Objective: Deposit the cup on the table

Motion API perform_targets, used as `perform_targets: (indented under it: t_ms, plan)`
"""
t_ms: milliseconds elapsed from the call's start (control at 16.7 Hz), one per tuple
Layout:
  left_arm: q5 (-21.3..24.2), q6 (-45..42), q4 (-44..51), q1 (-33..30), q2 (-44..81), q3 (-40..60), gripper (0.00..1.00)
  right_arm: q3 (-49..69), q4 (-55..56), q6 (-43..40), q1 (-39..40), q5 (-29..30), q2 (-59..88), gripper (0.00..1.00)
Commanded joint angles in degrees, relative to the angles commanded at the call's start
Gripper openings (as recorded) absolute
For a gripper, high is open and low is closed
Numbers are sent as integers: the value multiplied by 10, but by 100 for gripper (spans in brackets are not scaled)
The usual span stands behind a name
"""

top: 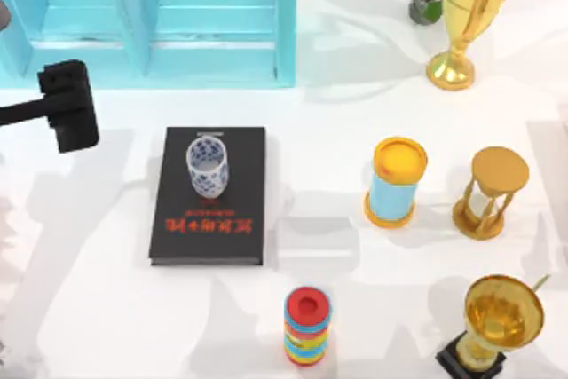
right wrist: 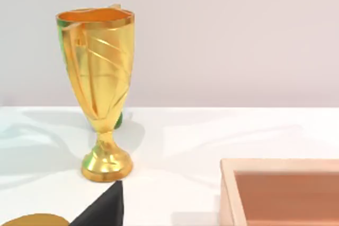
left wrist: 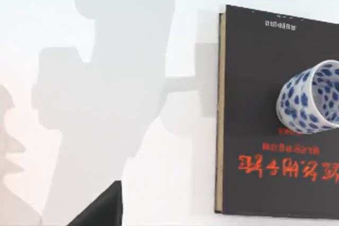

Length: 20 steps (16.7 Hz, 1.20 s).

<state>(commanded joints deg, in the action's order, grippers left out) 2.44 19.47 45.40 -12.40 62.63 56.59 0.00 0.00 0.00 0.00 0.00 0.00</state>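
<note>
Left gripper (top: 69, 106) — a matte black block on a thin arm — hovers near the table's (top: 106, 308) left edge, holding nothing and touching nothing; whether its fingers are spread or closed I cannot tell. White glazed cup (top: 207, 166), cylindrical and handleless with blue mottling, stands upright on the black book (top: 209, 228), toward the cover's far edge — red lettering lies nearer the book's front edge. Smooth, plain white tabletop surrounds the book.

light: bright, even | shadows: soft grey on table (top: 106, 308) | glare: none | blur: slight
</note>
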Motion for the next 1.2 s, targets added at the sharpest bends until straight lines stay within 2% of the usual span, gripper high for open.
perform_targets:
  t_ms: [360, 600, 900, 1200]
  plan:
    - [6, 39, 193, -89, 321, 367, 100, 0, 0, 0, 0, 0, 0, 100]
    - [-5, 65, 311, -136, 509, 550, 100, 0, 0, 0, 0, 0, 0, 100]
    - [-22, 86, 407, -172, 636, 665, 100, 0, 0, 0, 0, 0, 0, 100]
    - [-23, 87, 414, -174, 643, 671, 100, 0, 0, 0, 0, 0, 0, 100]
